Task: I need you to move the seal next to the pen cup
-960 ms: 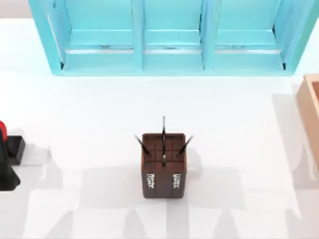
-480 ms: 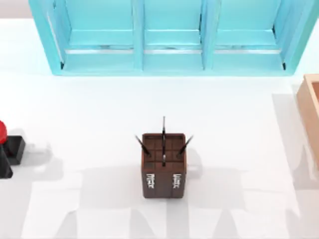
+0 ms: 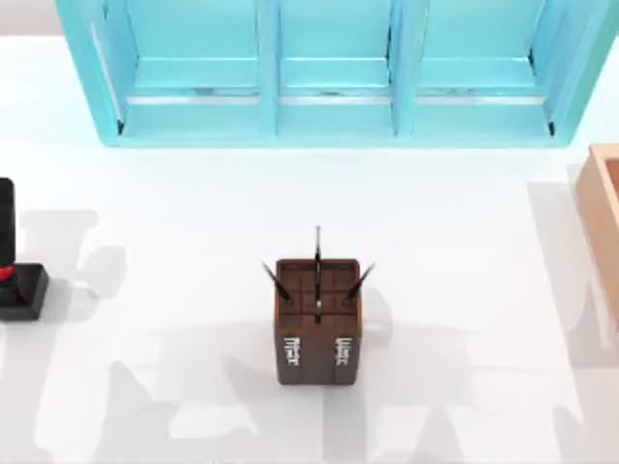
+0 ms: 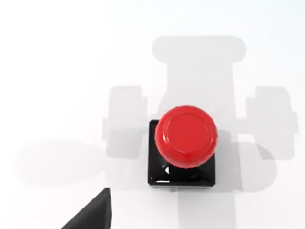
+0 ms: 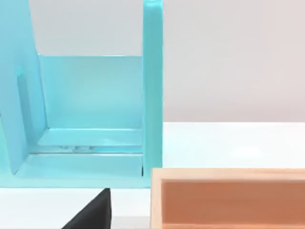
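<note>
At the table's far left edge, the seal (image 3: 19,287) waits ungrasped; nothing of the move is done.

Whether the left gripper's (image 3: 5,217) fingers are spread cannot be told. It hangs above the seal (image 4: 183,150), which stands upright, well apart from the pen cup (image 3: 318,324) at mid-table. Pickup, carry and placement remain.

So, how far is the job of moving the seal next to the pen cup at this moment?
Nothing looks done: the seal stands on the table at the far left edge, far from the pen cup in the middle. In hand: the left arm is over the seal, and its wrist view looks straight down on the red knob, with no fingers around it. Left to do: grasp, carry, and set it down beside the cup.
</note>
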`<state>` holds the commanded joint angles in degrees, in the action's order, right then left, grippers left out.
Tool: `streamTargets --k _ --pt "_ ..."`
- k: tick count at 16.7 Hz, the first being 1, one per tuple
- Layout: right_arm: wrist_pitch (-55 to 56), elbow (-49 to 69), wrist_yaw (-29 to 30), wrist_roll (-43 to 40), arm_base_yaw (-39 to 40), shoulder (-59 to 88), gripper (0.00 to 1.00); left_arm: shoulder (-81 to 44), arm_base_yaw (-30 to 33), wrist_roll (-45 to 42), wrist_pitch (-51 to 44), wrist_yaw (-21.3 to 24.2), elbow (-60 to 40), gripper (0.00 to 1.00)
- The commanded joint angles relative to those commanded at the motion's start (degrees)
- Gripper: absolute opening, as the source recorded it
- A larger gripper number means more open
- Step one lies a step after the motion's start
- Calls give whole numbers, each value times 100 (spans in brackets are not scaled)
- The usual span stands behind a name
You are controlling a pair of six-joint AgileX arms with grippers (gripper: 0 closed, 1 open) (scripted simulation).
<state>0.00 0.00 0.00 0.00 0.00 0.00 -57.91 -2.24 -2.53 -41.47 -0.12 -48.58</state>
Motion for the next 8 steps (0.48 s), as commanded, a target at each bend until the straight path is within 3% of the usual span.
streamTargets --k 8 --pt "0 0 0 0 0 0 100 -3673 -105 -188 -2639 22 -3095 100"
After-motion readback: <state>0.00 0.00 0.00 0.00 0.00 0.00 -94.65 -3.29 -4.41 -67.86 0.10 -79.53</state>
